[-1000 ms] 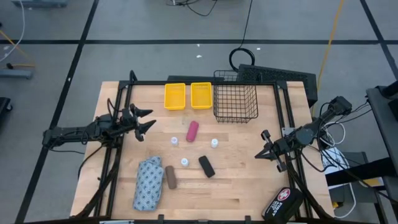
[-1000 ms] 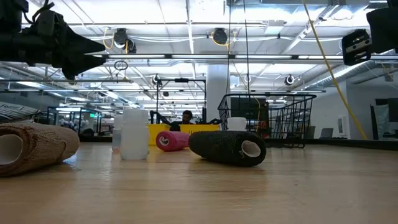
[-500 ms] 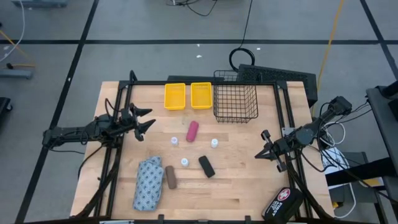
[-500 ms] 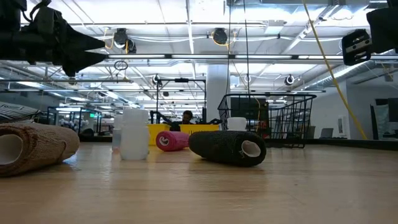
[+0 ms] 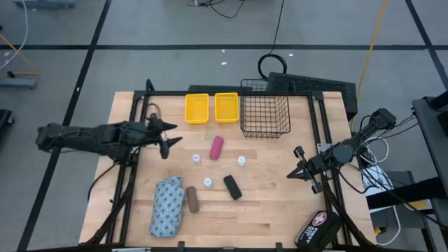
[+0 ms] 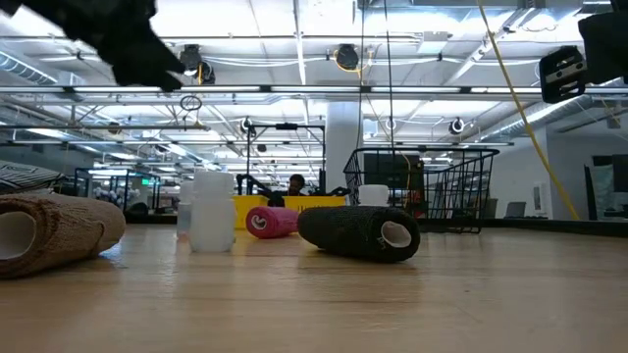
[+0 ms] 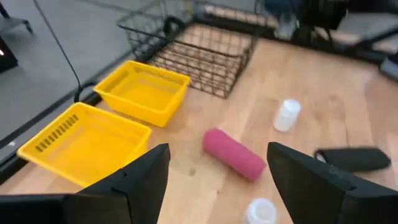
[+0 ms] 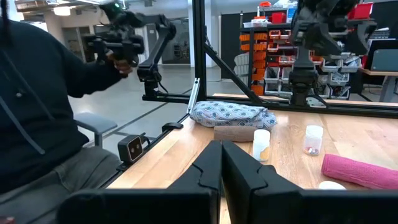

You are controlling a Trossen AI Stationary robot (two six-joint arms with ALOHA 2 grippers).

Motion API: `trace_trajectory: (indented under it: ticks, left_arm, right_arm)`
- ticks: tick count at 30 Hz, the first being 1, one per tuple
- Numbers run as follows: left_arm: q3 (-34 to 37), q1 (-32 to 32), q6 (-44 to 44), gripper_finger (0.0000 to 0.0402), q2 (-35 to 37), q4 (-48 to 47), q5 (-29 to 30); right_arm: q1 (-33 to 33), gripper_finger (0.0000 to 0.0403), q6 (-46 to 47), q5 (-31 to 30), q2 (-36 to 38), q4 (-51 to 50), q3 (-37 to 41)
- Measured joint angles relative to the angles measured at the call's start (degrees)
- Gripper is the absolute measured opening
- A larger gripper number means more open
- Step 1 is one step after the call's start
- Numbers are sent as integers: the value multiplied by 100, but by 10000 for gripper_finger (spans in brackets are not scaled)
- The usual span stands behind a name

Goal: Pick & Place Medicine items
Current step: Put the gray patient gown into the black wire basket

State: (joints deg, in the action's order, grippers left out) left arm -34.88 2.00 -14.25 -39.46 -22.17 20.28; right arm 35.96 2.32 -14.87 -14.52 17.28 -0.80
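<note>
- Left gripper: fingers apart, holding nothing, above the table's left half, aimed toward the pink tube.
- Right gripper: fingers pressed together, empty, waiting at the table's right edge.
- Pink tube: lies on its side mid-table, just before the yellow bins and the wire basket. It looks like a soft roll, probably light and apt to roll away; a hold across its middle, fingers square to its long axis, seems best.
- White bottles: three, upright, spread around the tube; small, rigid, likely light and easily tipped. Hold at the body, below the cap.
- Black roll and brown roll: on their sides nearer the front edge; wrap-like, hollow-cored, probably yielding a little under grip.
- Pouch: front left, touching the brown roll; soft and floppy, so a pinch at its middle would let it sag evenly.
</note>
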Motion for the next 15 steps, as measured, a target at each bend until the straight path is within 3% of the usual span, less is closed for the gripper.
trace_trajectory:
  ticks: [7, 11, 15]
  left_arm:
    - [-1017, 380, -48, 274, -989, -840, -447]
    - [-1068, 685, -351, 273, -1269, -996, -583]
    - [-1068, 927, -420, 273, -1682, -1158, -281]
  right_arm:
    - [0, 0, 0, 0, 0, 0, 0]
    - [-2, 0, 0, 0, 0, 0, -1]
    - [0, 0, 0, 0, 0, 0, -1]
